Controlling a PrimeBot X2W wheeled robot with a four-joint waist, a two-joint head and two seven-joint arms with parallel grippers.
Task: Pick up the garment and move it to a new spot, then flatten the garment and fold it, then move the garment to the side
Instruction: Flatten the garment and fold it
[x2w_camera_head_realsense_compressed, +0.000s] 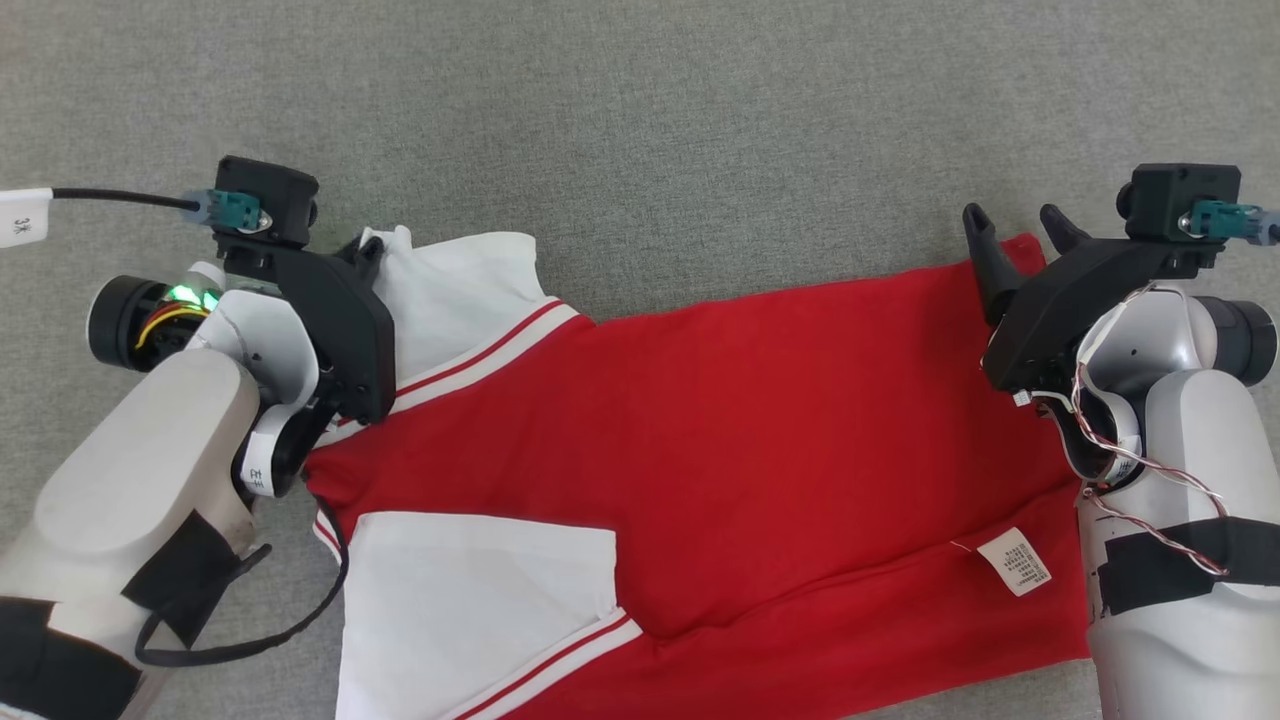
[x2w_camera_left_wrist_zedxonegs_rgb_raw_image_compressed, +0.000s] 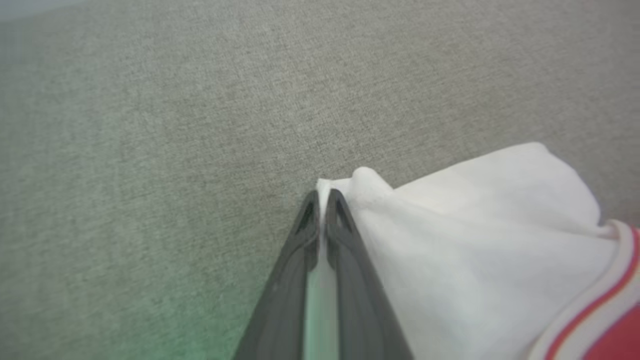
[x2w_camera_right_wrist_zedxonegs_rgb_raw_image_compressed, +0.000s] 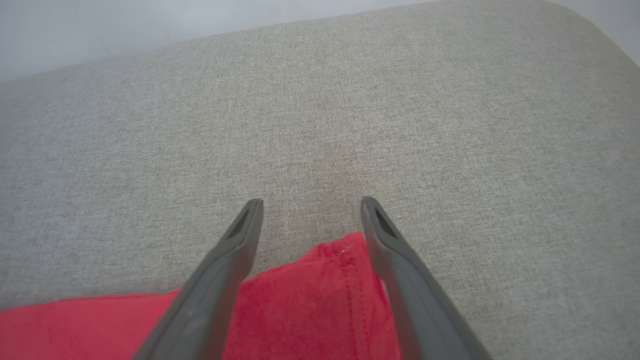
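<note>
The garment (x2w_camera_head_realsense_compressed: 700, 420), a red shirt with white sleeves, lies spread lengthwise across the grey upholstered surface (x2w_camera_head_realsense_compressed: 640, 120), its hem corner (x2w_camera_right_wrist_zedxonegs_rgb_raw_image_compressed: 330, 260) well apart from that surface's rounded edge. The step in hand looks like flattening by a pull from both ends. The left gripper (x2w_camera_left_wrist_zedxonegs_rgb_raw_image_compressed: 323, 197) is pinched tight on the tip of the upper white sleeve (x2w_camera_left_wrist_zedxonegs_rgb_raw_image_compressed: 475, 225), with a sliver of cloth showing between its fingers. The right gripper (x2w_camera_right_wrist_zedxonegs_rgb_raw_image_compressed: 311, 202) stands wide apart, holding nothing, with the hem corner just between its fingers. To do this well, the right claw should probably come down and close over the stitched hem rather than the thin cloth beside it. Both arms should then draw apart evenly and low, so that the sleeve does not slip free and the long crease near the care label (x2w_camera_head_realsense_compressed: 1015, 562) smooths out. Counted: one garment, two white sleeves, one care label, two grippers.
</note>
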